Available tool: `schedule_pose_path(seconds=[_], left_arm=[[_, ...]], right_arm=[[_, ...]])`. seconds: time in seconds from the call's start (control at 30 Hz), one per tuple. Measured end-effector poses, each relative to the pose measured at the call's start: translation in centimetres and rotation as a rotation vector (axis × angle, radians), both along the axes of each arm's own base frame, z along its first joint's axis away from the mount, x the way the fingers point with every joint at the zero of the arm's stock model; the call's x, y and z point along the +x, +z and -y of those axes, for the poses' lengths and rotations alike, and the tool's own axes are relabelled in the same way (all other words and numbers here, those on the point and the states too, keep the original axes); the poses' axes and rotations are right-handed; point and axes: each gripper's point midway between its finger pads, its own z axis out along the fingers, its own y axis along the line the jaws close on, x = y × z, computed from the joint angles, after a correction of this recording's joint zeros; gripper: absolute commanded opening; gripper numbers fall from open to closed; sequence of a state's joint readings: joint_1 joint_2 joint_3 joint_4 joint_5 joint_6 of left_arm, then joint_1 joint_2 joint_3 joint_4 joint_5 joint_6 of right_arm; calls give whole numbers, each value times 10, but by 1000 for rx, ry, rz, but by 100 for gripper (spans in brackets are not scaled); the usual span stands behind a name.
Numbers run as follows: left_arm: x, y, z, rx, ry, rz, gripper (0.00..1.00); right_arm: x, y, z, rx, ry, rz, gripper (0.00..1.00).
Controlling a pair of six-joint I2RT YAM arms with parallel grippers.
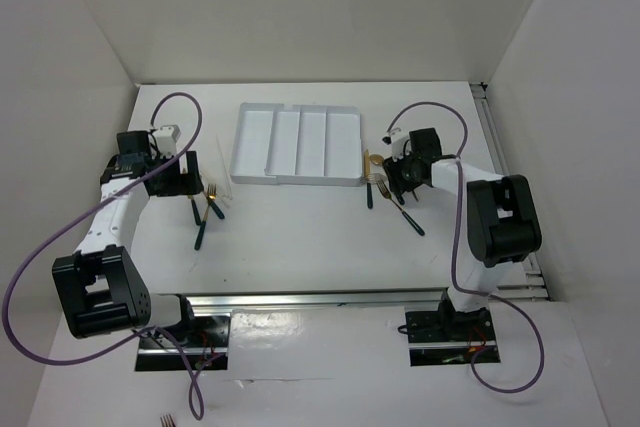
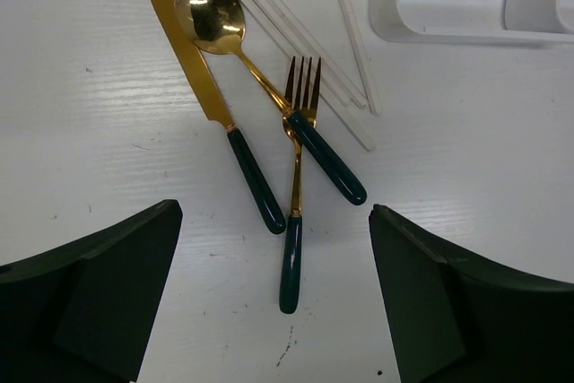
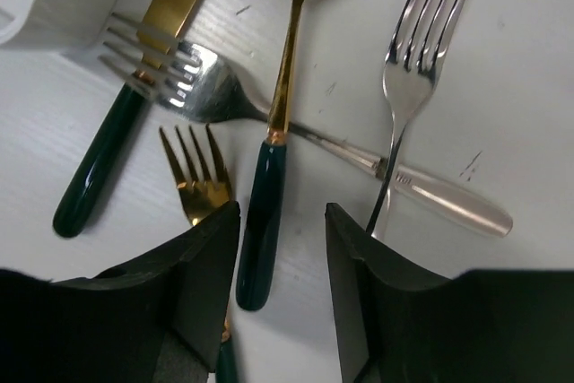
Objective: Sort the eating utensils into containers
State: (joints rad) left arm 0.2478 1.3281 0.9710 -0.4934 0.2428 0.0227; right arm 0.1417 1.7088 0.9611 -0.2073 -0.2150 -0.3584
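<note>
While the left gripper (image 2: 273, 213) hangs spread wide over a gold knife (image 2: 202, 87), gold-bowled spoon (image 2: 211, 15) and gold fork (image 2: 314, 132) with dark teal handles, the right gripper (image 3: 282, 213) straddles a second teal-handled spoon (image 3: 262, 221), jaws partly apart and not clamped on it, just beside the white compartmented plastic tray (image 1: 255, 137).

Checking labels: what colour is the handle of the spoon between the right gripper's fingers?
Dark teal-green spoon handle, best seen in the right wrist view.
</note>
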Motion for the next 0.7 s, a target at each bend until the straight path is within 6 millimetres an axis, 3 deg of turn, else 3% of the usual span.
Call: schedule_pose_path(seconds=[0.17, 0.3, 0.57, 0.7], left_arm=[[4, -1, -3, 8, 6, -7, 100], [8, 0, -8, 25, 16, -8, 100], [14, 2, -13, 46, 25, 4, 100], [11, 1, -12, 53, 28, 21, 100]], right_arm=[[14, -9, -6, -19, -5, 7, 32], [22, -9, -12, -40, 0, 30, 0], [20, -4, -8, -62, -27, 28, 0], [8, 32, 1, -46, -75, 43, 0]])
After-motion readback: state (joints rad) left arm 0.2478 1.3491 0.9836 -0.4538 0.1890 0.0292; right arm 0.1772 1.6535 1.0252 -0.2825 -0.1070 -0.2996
